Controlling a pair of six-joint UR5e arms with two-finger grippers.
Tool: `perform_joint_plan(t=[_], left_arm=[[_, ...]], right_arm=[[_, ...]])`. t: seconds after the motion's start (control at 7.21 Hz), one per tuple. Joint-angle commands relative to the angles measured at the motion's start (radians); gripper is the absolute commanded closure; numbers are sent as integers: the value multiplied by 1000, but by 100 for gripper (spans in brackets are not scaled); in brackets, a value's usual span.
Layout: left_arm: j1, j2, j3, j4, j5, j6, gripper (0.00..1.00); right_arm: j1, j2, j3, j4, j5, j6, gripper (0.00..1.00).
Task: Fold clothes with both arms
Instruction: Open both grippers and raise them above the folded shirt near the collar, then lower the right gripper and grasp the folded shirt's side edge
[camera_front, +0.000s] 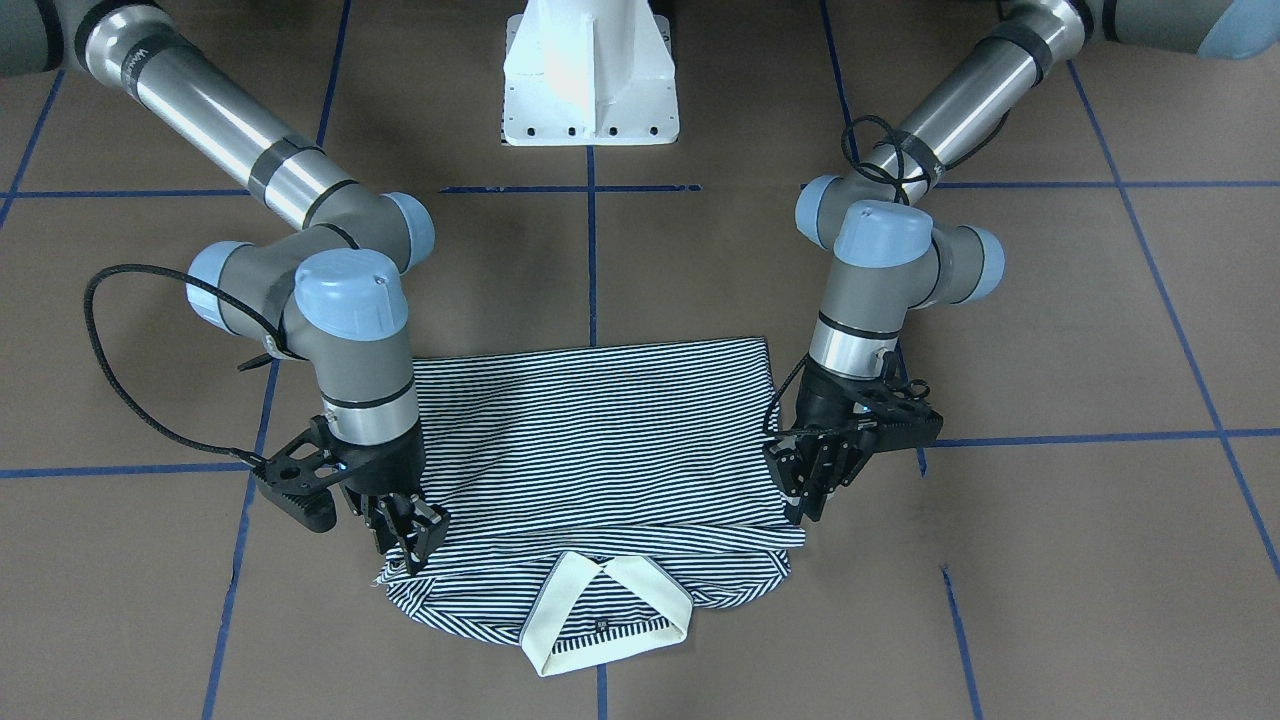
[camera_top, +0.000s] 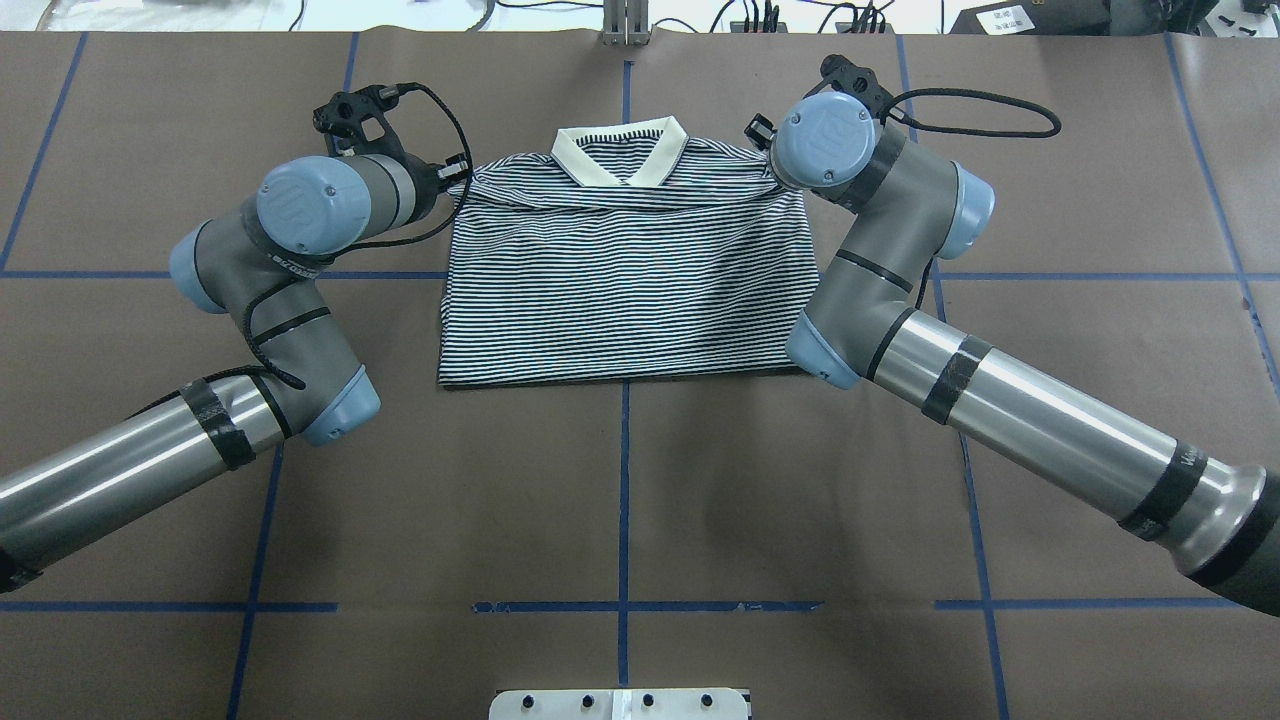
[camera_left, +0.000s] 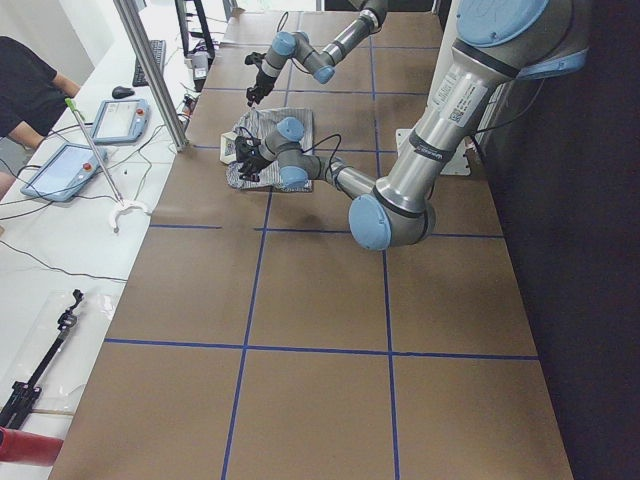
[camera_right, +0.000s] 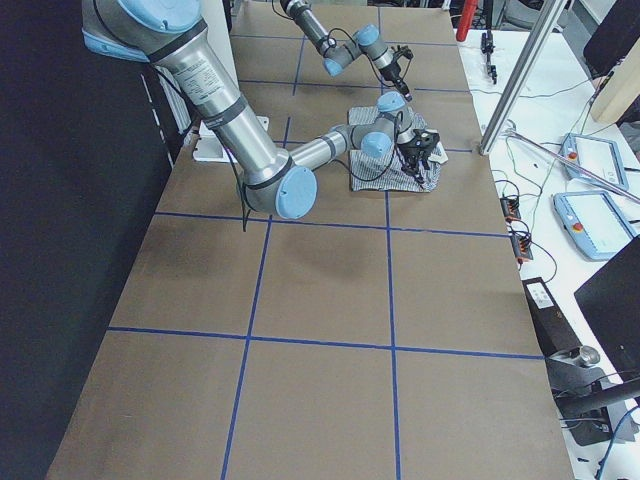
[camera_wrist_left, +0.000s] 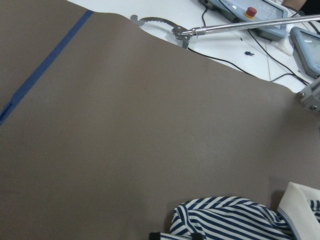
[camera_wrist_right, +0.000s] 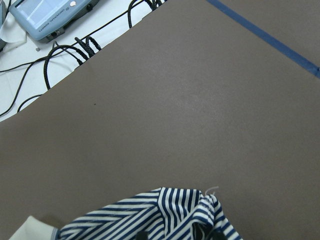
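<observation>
Polo shirt (camera_front: 600, 440), short-sleeved, fine navy-and-white stripes: lies flat on brown table with blue tape lines (camera_front: 1050, 560), lower centre of front-facing view, one striped layer folded over the body. Plain cream collar (camera_front: 640, 580) nearest the camera, at bottom centre. Right black two-finger claw (camera_front: 410, 545), frame left: opening just over the striped shoulder corner. Left black two-finger claw (camera_front: 805, 505), frame right: opening just over the opposite shirt edge. White bolted pedestal (camera_front: 590, 70) top centre, well apart.
</observation>
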Motion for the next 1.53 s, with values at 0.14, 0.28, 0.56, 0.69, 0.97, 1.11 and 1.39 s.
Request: perform_joint_plan(t=[0.14, 0.28, 0.56, 0.69, 0.97, 1.11, 1.39], left_arm=[[1, 35, -67, -24, -48, -8, 64], [1, 40, -67, -24, -48, -6, 64], [4, 40, -72, -23, -46, -6, 64], [5, 41, -70, -23, -46, -5, 64], [4, 41, -72, -23, -46, -5, 64], [4, 41, -72, -23, -46, -5, 64], [4, 41, -72, -23, -48, -5, 64]], right_arm=[[-65, -311, 397, -34, 65, 93, 28], [-97, -361, 413, -26, 67, 97, 27], [-166, -351, 402, -25, 47, 201, 25], [-171, -352, 401, -25, 45, 204, 25], [-206, -354, 387, -25, 13, 207, 25], [-215, -351, 384, -25, 1, 207, 25], [-225, -355, 382, -29, -4, 207, 41]])
